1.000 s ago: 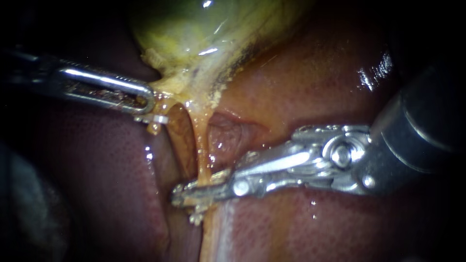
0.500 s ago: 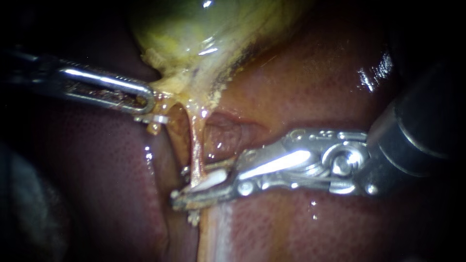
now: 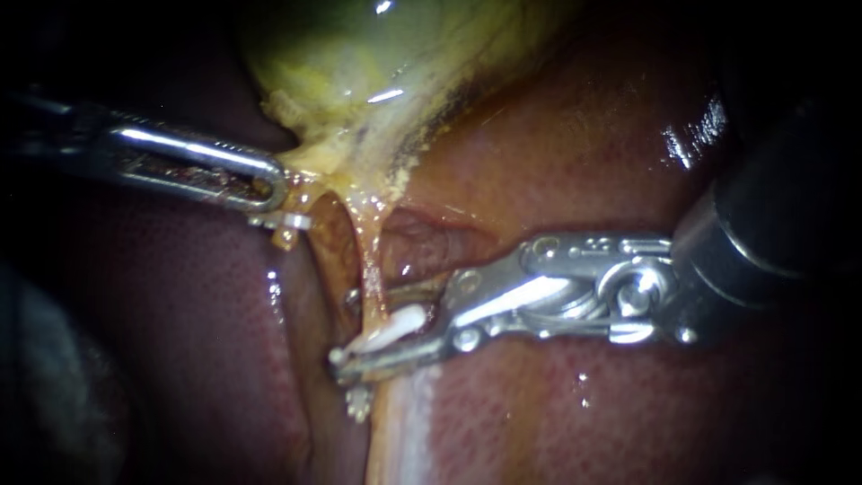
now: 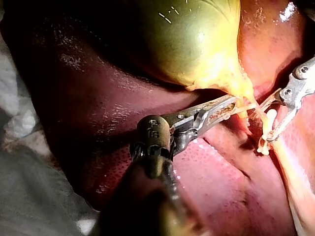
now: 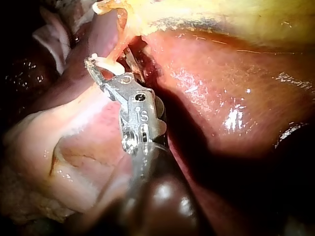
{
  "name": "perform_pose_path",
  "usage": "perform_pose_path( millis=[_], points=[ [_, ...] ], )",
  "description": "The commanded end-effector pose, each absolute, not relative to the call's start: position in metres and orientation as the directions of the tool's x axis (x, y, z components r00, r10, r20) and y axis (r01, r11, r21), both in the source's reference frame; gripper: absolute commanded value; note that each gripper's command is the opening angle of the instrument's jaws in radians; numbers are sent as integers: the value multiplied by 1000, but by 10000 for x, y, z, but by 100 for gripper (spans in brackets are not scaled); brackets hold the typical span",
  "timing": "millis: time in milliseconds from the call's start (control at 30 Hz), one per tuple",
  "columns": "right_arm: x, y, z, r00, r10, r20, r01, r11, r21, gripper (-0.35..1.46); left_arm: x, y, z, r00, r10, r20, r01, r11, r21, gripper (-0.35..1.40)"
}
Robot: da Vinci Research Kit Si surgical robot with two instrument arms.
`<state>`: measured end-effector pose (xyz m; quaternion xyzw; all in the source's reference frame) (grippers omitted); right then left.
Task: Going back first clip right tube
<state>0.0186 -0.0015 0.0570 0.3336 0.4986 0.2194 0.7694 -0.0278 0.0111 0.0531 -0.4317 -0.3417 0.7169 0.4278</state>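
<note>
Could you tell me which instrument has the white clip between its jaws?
The right instrument, its open jaws around the clip on the tube; the left instrument grips the gallbladder.

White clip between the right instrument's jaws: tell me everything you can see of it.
The clip is a small white bar, plastic by its look. It sits slanted across the thin tube below the gallbladder. It lies between the open jaws of the right instrument, resting along the lower jaw, with a gap to the upper. Whether it is latched cannot be seen.
</note>
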Motion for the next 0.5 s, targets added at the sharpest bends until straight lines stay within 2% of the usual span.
perform_pose_path(
  millis=[33,100,267,500],
  points=[
    [186,-16,569,407,670,-621,-4,681,732,50,-278,111,531,-261,908,-327,-318,-401,-859,-35],
    [186,-18,567,408,669,-621,0,680,733,50,-278,111,531,-261,908,-327,-318,-401,-859,-35],
    [181,-27,558,431,646,-630,59,677,734,50,-277,111,530,-262,908,-327,-318,-401,-859,-35],
    [175,-36,548,415,632,-654,102,683,724,50,-277,111,530,-262,908,-327,-318,-401,-859,-35]
  ],
)
